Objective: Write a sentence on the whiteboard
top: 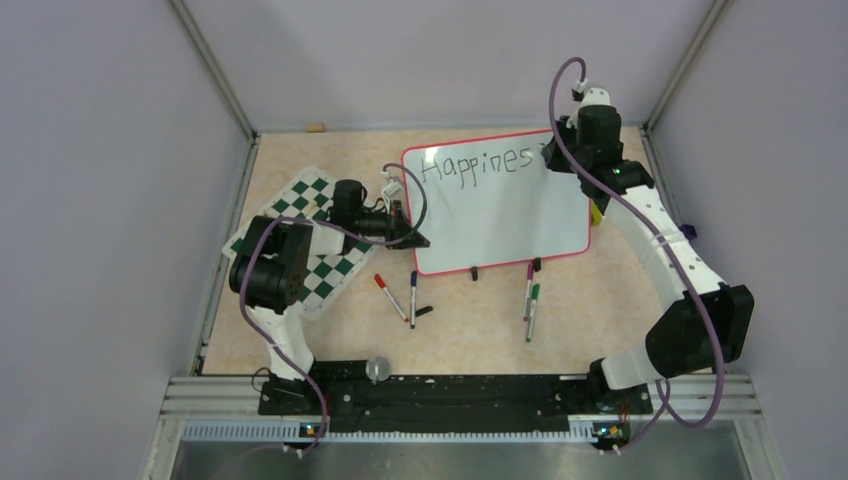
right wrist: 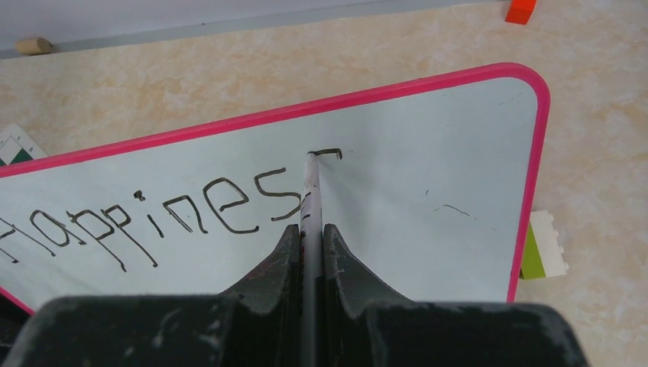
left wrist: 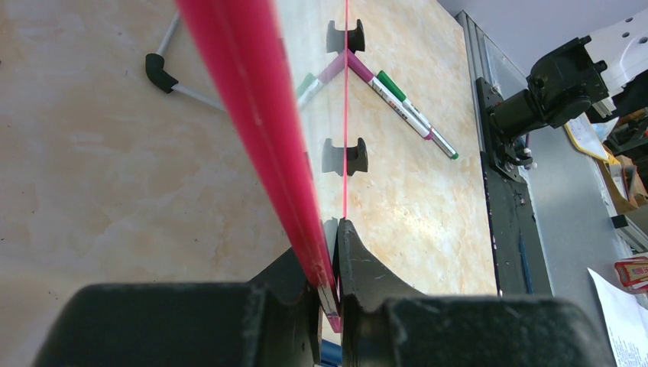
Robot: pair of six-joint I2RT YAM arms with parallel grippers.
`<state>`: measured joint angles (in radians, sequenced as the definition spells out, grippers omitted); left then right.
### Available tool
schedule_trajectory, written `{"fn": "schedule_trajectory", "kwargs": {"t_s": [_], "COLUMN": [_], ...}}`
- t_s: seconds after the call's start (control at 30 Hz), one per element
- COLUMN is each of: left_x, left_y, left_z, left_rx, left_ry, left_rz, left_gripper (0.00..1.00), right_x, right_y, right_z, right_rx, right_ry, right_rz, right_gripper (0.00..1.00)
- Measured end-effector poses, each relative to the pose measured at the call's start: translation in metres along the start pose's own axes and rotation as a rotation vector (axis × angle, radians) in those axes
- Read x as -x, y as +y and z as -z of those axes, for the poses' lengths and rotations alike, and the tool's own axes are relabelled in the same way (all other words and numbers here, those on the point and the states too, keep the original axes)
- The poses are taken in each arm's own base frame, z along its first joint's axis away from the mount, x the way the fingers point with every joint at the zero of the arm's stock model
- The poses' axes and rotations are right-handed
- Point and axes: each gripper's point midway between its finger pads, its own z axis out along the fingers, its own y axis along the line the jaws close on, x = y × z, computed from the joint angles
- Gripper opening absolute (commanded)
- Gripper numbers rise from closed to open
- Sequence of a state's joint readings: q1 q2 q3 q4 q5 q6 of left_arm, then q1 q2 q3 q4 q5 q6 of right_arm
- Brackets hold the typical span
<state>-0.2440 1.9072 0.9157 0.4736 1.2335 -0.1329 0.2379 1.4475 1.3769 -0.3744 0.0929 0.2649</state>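
The whiteboard (top: 500,215), glossy white with a thin red frame, stands tilted up on the table with "Happines" written in black along its far edge. My right gripper (right wrist: 309,229) is shut on a white marker (right wrist: 310,195). The marker's tip touches the board at the top of a new stroke after the last "s" (right wrist: 327,153). My left gripper (left wrist: 330,225) is shut on the board's red frame (left wrist: 252,107) at its left edge, seen edge-on. In the top view the left gripper (top: 410,238) sits at the board's near-left corner and the right gripper (top: 565,150) over its far-right corner.
Several loose markers lie on the table in front of the board, a red one (top: 391,296) and a green one (top: 532,312) among them. A green-and-white chess mat (top: 320,240) lies under the left arm. A yellow-green block (right wrist: 535,252) sits by the board's right edge.
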Motion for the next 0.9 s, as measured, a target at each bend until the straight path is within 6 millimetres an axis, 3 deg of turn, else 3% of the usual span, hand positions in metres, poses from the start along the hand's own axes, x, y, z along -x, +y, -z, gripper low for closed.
{"fn": "schedule_trajectory", "kwargs": {"t_s": [0.37, 0.9], "left_x": [0.000, 0.000], "left_y": [0.000, 0.000], "left_z": [0.000, 0.000], "left_rx": [0.000, 0.001], "left_ry": [0.000, 0.000], "left_rz": [0.000, 0.001], "left_gripper": [0.00, 0.00], "right_x": [-0.007, -0.015], "right_y": [0.005, -0.012], "right_z": [0.001, 0.002], "right_rx": [0.031, -0.054], "right_ry": [0.023, 0.037], "right_rz": [0.001, 0.004], "right_gripper": [0.00, 0.00]}}
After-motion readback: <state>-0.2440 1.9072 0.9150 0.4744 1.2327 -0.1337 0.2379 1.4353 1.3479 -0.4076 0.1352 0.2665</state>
